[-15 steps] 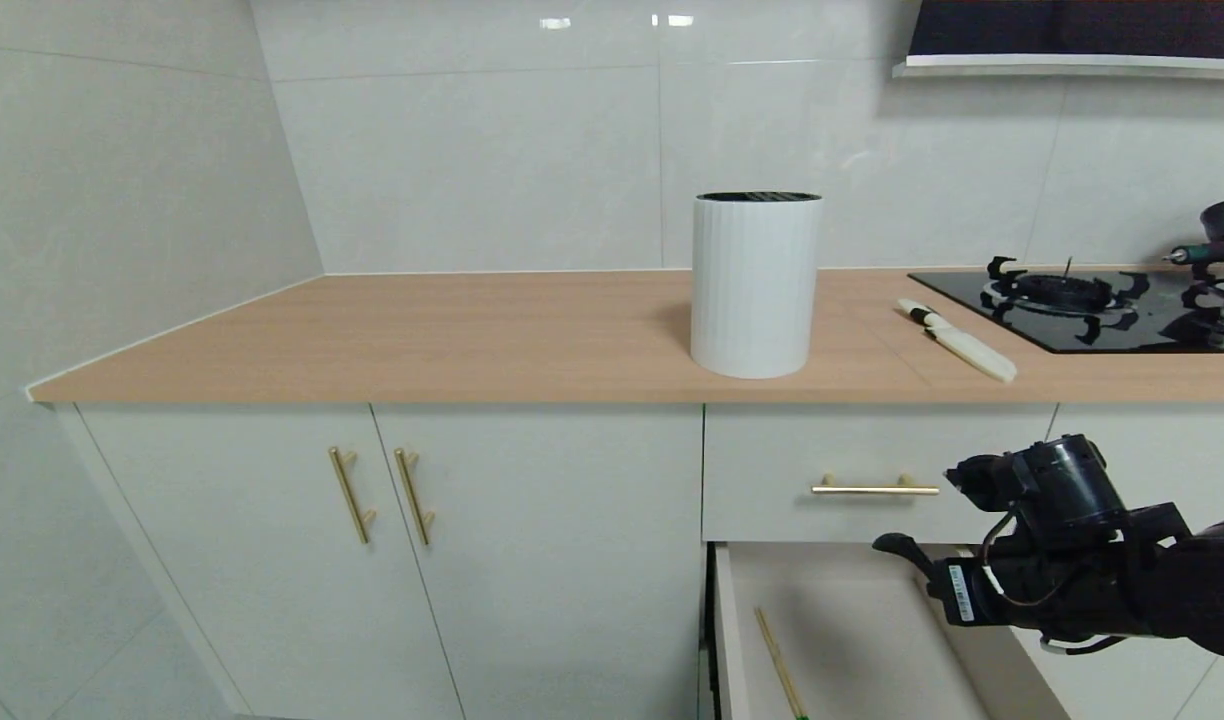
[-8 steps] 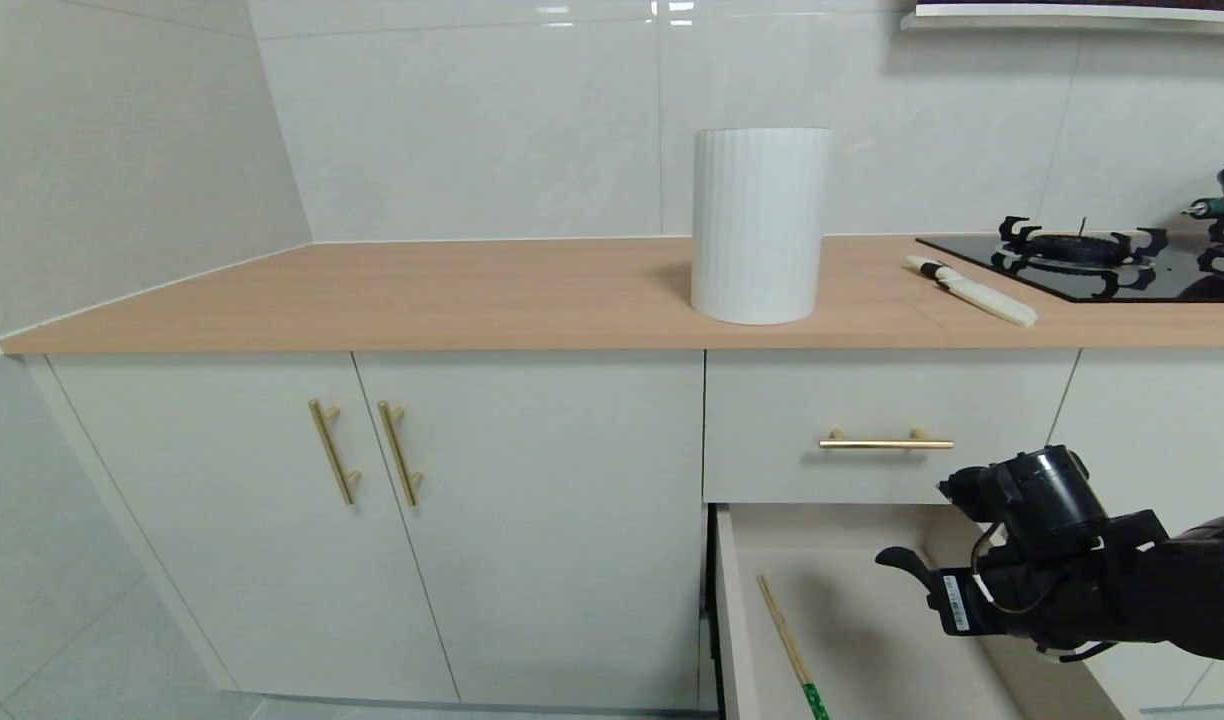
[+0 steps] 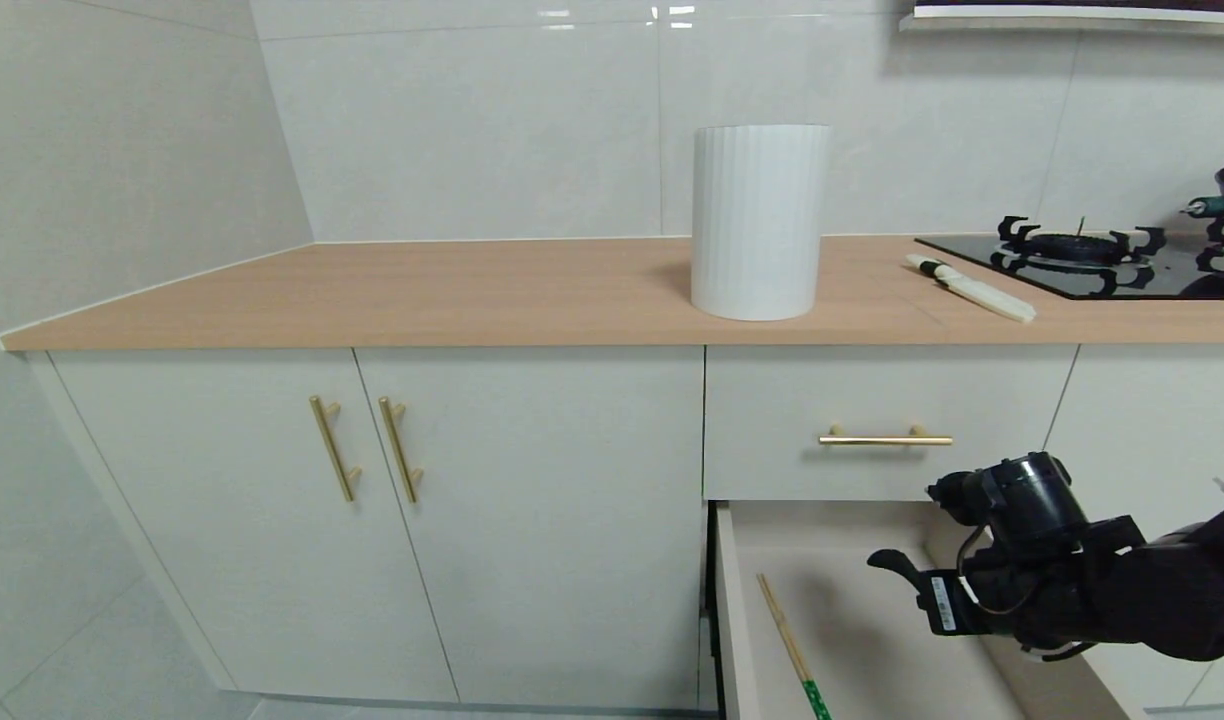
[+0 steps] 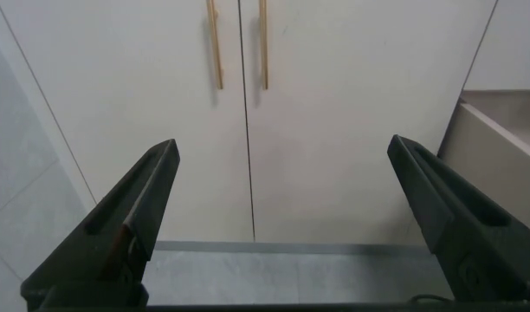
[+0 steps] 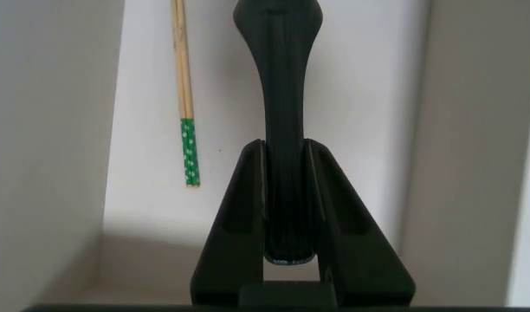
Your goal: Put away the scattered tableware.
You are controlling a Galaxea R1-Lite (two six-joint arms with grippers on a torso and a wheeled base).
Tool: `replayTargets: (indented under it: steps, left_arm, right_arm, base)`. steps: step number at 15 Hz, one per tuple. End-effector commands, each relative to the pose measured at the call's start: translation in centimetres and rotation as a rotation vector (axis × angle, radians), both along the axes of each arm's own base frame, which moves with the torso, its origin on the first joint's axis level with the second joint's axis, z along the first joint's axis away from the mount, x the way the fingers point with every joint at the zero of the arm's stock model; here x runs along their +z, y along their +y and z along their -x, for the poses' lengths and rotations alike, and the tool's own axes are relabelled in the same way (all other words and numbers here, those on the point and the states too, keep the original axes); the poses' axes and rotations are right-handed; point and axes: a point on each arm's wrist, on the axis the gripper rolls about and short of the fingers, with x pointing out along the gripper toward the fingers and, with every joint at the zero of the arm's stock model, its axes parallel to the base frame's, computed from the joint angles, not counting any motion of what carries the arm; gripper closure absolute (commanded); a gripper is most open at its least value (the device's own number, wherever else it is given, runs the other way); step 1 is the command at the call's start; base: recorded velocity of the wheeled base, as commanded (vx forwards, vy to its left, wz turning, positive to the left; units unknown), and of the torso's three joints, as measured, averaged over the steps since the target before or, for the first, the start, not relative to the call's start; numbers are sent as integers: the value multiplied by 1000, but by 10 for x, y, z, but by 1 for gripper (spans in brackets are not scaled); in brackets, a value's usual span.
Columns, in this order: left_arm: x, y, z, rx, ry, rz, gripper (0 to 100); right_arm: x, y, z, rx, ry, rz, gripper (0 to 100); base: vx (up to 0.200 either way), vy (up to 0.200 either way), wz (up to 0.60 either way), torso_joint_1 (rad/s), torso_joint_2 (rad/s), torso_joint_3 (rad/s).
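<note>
My right gripper (image 3: 922, 592) hangs over the open lower drawer (image 3: 724, 600), shut on a black utensil (image 3: 887, 562) by its slim handle. In the right wrist view the utensil (image 5: 281, 78) sticks out of the right gripper (image 5: 284, 154) above the drawer floor. A pair of wooden chopsticks with green ends (image 3: 790, 648) lies in the drawer by its left wall, to the left of the utensil (image 5: 185, 95). A cream-handled knife (image 3: 972, 290) lies on the wooden counter. My left gripper (image 4: 282, 149) is open, low down, facing the cabinet doors.
A tall white ribbed holder (image 3: 759, 222) stands on the counter (image 3: 422, 295), left of the knife. A black gas hob (image 3: 1087, 258) is at the far right. A shut drawer with a gold handle (image 3: 884, 438) sits above the open one. Two cabinet doors with gold handles (image 3: 362, 462) are to the left.
The head view has shifted lower, showing more of the cabinets and the drawer. My right gripper with the black utensil has sunk slightly over the open drawer.
</note>
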Motion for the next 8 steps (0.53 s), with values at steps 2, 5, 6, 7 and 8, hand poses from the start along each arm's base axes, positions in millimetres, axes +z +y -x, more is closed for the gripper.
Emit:
replayTargets:
  steps: [2, 5, 6, 7, 8]
  left_arm:
    - [0, 0, 0, 1, -1, 2, 0]
    - [0, 0, 0, 1, -1, 0, 0]
    - [0, 0, 0, 1, -1, 0, 0]
    - [0, 0, 0, 1, -1, 0, 0]
    - [0, 0, 0, 1, -1, 0, 0]
  right_arm:
    - [-26, 2, -8, -11, 20, 19, 100]
    - [-48, 4, -17, -12, 50, 26, 100]
    - [-64, 5, -25, -16, 67, 33, 100]
    - [-76, 6, -29, -15, 83, 41, 100]
    - [-82, 7, -32, -13, 89, 44, 100]
  base:
    - [0, 0, 0, -11, 25, 21]
    - [0, 0, 0, 0, 0, 0]
    - [0, 0, 0, 0, 0, 0]
    - [0, 0, 0, 0, 0, 0]
    - [0, 0, 0, 0, 0, 0]
